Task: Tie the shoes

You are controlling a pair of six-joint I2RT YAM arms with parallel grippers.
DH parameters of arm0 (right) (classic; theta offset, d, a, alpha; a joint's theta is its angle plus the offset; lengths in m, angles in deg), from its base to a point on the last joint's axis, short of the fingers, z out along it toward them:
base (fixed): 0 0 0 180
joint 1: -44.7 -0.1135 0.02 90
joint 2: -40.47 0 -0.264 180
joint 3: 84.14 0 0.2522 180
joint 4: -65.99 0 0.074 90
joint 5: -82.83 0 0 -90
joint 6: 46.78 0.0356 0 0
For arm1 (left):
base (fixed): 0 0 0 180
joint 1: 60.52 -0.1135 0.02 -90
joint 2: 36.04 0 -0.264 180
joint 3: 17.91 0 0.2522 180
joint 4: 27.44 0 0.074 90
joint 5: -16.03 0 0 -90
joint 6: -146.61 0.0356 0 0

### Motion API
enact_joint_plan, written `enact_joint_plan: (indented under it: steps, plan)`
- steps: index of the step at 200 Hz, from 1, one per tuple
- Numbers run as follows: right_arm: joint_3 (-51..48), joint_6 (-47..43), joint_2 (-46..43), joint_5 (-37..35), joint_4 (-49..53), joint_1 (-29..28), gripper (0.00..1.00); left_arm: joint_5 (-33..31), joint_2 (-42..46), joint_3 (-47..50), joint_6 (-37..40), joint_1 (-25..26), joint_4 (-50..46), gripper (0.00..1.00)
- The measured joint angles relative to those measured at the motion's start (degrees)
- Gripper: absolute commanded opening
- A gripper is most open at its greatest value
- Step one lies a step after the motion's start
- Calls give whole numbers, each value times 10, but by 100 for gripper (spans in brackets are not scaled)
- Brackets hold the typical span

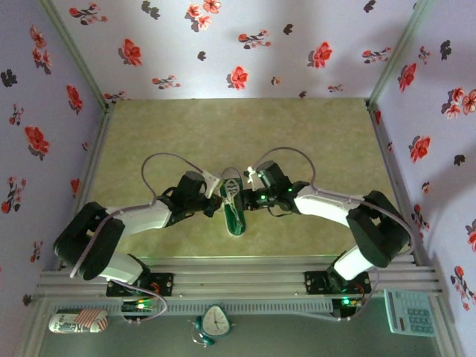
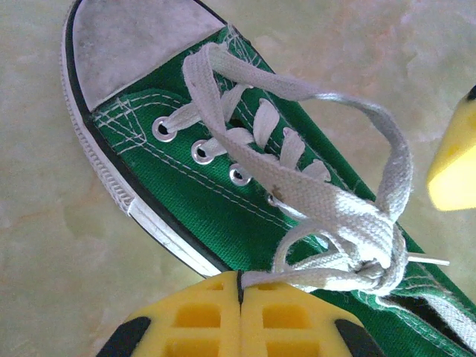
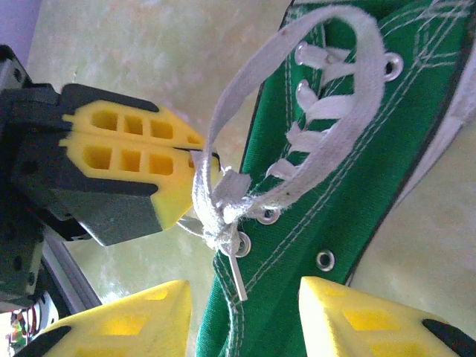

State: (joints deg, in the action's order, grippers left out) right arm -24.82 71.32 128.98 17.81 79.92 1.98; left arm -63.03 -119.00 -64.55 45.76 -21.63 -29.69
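Note:
The shoe, a green canvas sneaker (image 1: 233, 212) with a white toe cap, lies on the table between both arms. Its white laces (image 2: 312, 193) form a loose loop and a rough knot (image 3: 221, 216) near the top eyelets. My left gripper (image 2: 241, 286) is shut on a lace strand that runs out of that knot; it reaches the sneaker from the left (image 1: 216, 196). My right gripper (image 3: 245, 316) is open, its yellow fingers (image 3: 364, 320) standing either side of the sneaker's upper rim, just below the knot and a lace tip. It comes in from the right (image 1: 250, 195).
Floral walls close in the mat (image 1: 297, 141) on three sides. A metal rail (image 1: 238, 282) runs along the near edge. Below it lie a can (image 1: 78, 322), a small clock (image 1: 215, 321) and a calculator (image 1: 409, 312).

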Motion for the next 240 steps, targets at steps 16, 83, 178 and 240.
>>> enact_joint_plan:
  steps: [16,83,178,240]
  plan:
    - [1,0,13,6,0,-4,42,0,0,-1,0,0,-1,0]
    - [19,-3,31,16,0,-12,23,0,0,-1,0,0,-2,0]
    - [16,-11,16,-2,8,-12,0,0,0,-1,2,0,-3,0]
    - [-1,-25,-7,-27,49,-12,0,0,0,-1,3,0,-3,0]
